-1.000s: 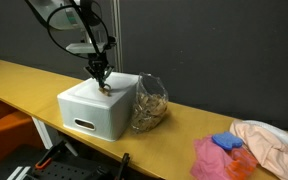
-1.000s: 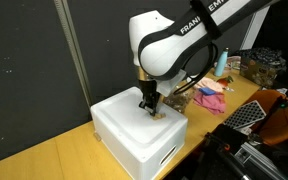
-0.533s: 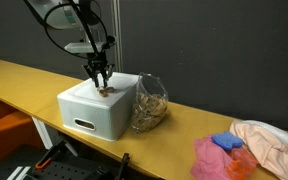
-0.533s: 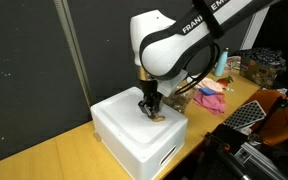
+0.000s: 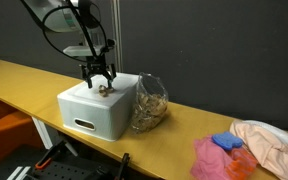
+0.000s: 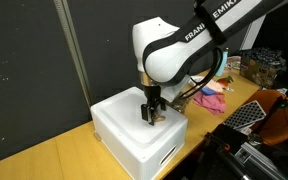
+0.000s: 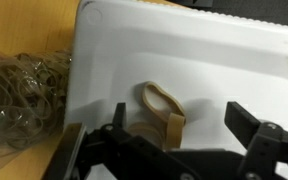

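Since the earlier frame, we note that the gripper [image 5: 101,84] has shifted slightly sideways over the white box [image 5: 87,112] and its fingers have spread apart (they now stand wide and hold nothing). Directly below the gripper, between its fingertips in the wrist view, we see the tan rubber band [image 7: 157,98] lying loose on the box top. Off to one side of the gripper, touching the box, stands the clear bag of rubber bands [image 5: 150,102]. Both rest on the yellow table [image 5: 24,72].
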Controlling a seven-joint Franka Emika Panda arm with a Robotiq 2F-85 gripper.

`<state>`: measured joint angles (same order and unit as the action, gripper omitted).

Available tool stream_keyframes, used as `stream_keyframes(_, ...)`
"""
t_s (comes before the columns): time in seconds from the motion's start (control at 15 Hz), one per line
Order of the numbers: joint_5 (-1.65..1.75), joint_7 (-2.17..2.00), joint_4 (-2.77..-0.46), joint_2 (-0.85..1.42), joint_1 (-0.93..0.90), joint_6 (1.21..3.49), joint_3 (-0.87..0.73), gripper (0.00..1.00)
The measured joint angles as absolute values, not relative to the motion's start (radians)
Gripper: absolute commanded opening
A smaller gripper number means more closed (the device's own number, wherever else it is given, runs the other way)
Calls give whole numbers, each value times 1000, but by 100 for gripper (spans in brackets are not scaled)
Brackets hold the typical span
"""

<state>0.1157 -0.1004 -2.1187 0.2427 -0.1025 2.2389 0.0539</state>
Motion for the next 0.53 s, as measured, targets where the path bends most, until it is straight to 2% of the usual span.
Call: stream_keyframes(0.53,114,-4,-2162,233,-87,2293,54,100)
